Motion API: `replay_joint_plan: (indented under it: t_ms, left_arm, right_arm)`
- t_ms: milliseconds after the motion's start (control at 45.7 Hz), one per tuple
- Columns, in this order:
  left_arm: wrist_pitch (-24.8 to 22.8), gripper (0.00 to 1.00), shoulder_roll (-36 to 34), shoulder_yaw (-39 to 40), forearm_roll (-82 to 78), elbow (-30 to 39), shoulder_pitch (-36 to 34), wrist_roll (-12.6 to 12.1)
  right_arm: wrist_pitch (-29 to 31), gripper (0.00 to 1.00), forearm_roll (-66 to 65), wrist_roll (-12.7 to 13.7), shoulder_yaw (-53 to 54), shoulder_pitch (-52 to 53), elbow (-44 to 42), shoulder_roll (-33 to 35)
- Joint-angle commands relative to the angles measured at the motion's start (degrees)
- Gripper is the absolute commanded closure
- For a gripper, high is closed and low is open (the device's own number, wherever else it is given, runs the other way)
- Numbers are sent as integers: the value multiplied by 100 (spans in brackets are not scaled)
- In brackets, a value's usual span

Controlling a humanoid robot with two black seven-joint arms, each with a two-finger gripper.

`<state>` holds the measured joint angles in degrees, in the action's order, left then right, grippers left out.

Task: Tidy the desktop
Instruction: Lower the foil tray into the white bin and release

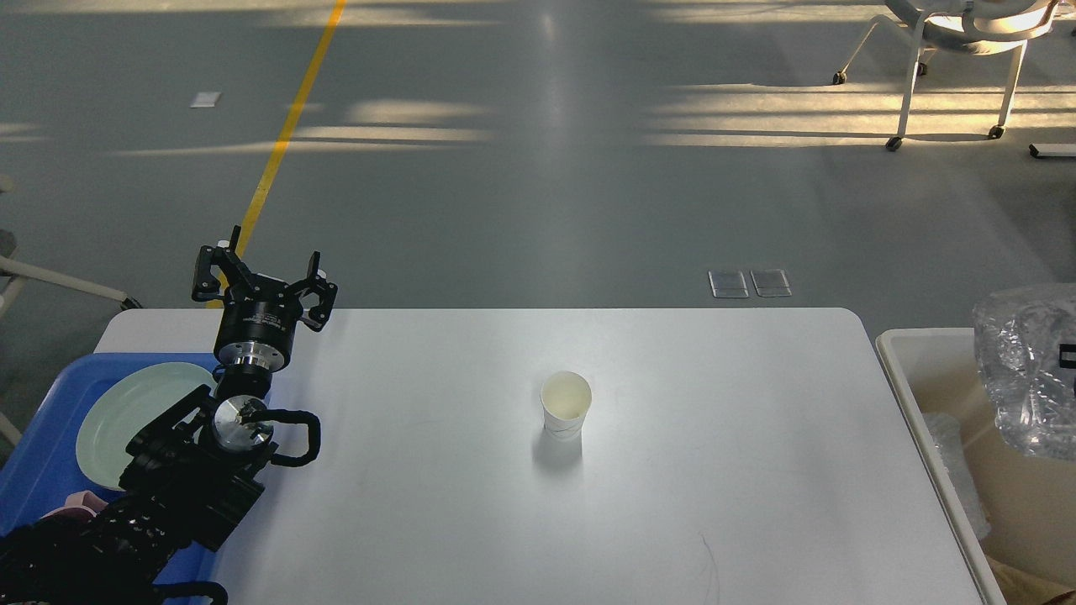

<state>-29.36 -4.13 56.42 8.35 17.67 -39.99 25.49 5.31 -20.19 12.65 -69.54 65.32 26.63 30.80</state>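
The white desktop [689, 487] fills the lower middle of the head view. A white paper cup [566, 404] stands upright near its centre. My left gripper [262, 269] is open and empty above the desktop's far left corner, well left of the cup. A crumpled foil tray [1027, 370] is at the right edge, over the off-white bin [904, 370]. Only a dark sliver of my right gripper [1068, 357] shows against the foil at the frame edge; its fingers cannot be told apart.
A blue tray [38, 470] at the left holds a pale green plate [126, 407] and something pink [76, 504]. My left arm lies over that tray's near side. Clear plastic lies inside the bin. A chair stands on the floor at the far right.
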Motion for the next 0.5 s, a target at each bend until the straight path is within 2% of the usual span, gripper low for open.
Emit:
replay_joint_plan:
  t_ms: [0, 88, 219, 481]
  left_arm:
    - [0, 0, 0, 0, 0, 0, 0, 0]
    - [0, 0, 0, 0, 0, 0, 0, 0]
    - [0, 0, 0, 0, 0, 0, 0, 0]
    - [0, 0, 0, 0, 0, 0, 0, 0]
  right_arm:
    - [-13, 64, 23, -8, -25, -54, 18, -13]
    - [-13, 41, 94, 0, 28, -46, 9, -4]
    - [-13, 16, 120, 0, 37, -37, 27, -4]
    - [75, 5, 199, 0, 344, 270, 255, -30]
